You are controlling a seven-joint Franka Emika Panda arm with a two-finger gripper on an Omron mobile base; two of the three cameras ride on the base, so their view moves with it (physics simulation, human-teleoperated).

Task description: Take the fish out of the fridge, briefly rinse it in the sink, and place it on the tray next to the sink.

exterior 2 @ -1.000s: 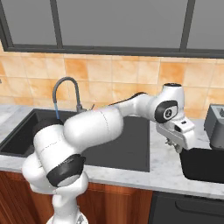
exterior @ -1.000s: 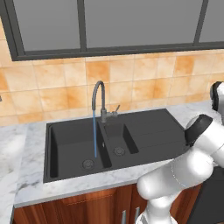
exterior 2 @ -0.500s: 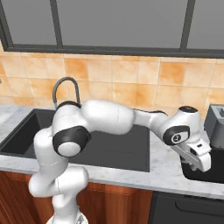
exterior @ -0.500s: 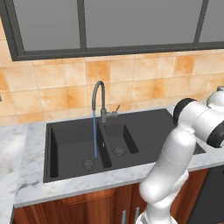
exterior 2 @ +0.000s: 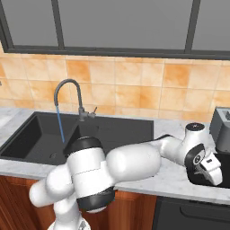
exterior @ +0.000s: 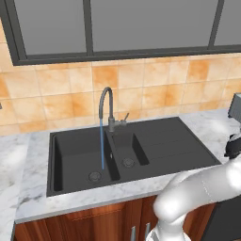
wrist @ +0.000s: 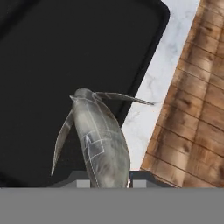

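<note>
Partly cut off below, the fish (wrist: 103, 144) sits clenched in the claw (wrist: 107, 181).

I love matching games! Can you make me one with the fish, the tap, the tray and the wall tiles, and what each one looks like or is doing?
Things:
1. fish
2. tap
3. tray
4. wall tiles

Descriptions:
A. orange and tan
B. running a thin blue stream into the sink
C. flat and black, beside the marble counter
D. held in the shut gripper

Pairs: 1-D, 2-B, 3-C, 4-A
</note>
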